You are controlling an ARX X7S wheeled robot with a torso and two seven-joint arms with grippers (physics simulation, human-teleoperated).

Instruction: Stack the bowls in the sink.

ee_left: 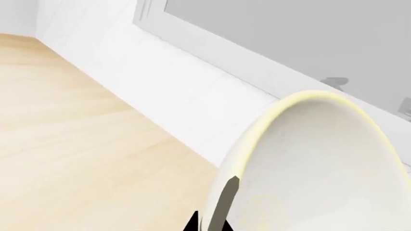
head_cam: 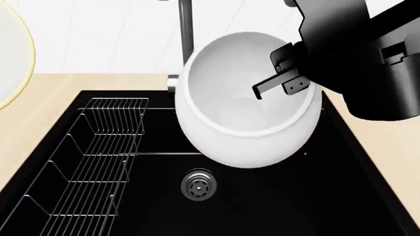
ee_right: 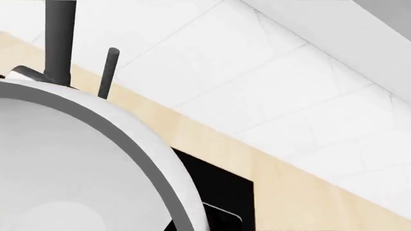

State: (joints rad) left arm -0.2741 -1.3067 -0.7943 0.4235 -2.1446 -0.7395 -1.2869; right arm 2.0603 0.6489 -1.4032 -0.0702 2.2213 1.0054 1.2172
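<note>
My right gripper (head_cam: 277,86) is shut on the rim of the deep plain white bowl (head_cam: 243,123) and holds it tilted in the air over the back of the black sink (head_cam: 328,196). In the right wrist view the white bowl (ee_right: 70,168) fills one side, with the gripper (ee_right: 186,225) on its rim. My left gripper (ee_left: 212,222) is shut on the yellowish rim of the cream-white bowl (ee_left: 321,168) and holds it above the wooden counter. In the head view only an edge of that bowl (head_cam: 10,59) shows at the far left; the left gripper is out of that view.
A wire dish rack (head_cam: 92,162) fills the sink's left part. The round steel drain (head_cam: 197,185) lies in the middle of the floor. The steel faucet (head_cam: 186,29) rises behind the white bowl. A light wooden counter (head_cam: 46,93) and a white tiled wall surround the sink.
</note>
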